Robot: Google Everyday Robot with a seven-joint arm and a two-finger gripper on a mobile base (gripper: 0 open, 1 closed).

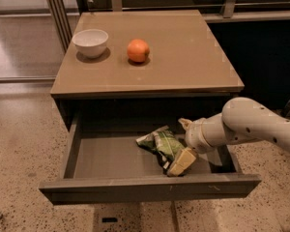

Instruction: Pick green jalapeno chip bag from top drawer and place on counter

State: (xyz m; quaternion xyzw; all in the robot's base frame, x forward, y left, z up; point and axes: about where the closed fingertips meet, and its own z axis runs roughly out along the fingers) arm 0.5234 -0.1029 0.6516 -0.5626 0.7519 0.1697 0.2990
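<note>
The green jalapeno chip bag [160, 142] lies crumpled in the right half of the open top drawer [150, 186]. My gripper [183, 143] reaches into the drawer from the right, at the bag's right end. One cream fingertip [181, 162] rests low beside the bag's near edge and the other fingertip [184, 123] shows behind it. The fingers stand apart, on either side of the bag's end. The glossy tan counter [183, 57] lies above the drawer.
A white bowl [91, 42] and a round orange fruit [138, 50] stand on the counter's back left. My white arm [251, 127] crosses the drawer's right side. Speckled floor surrounds the cabinet, with a metal frame and railing behind.
</note>
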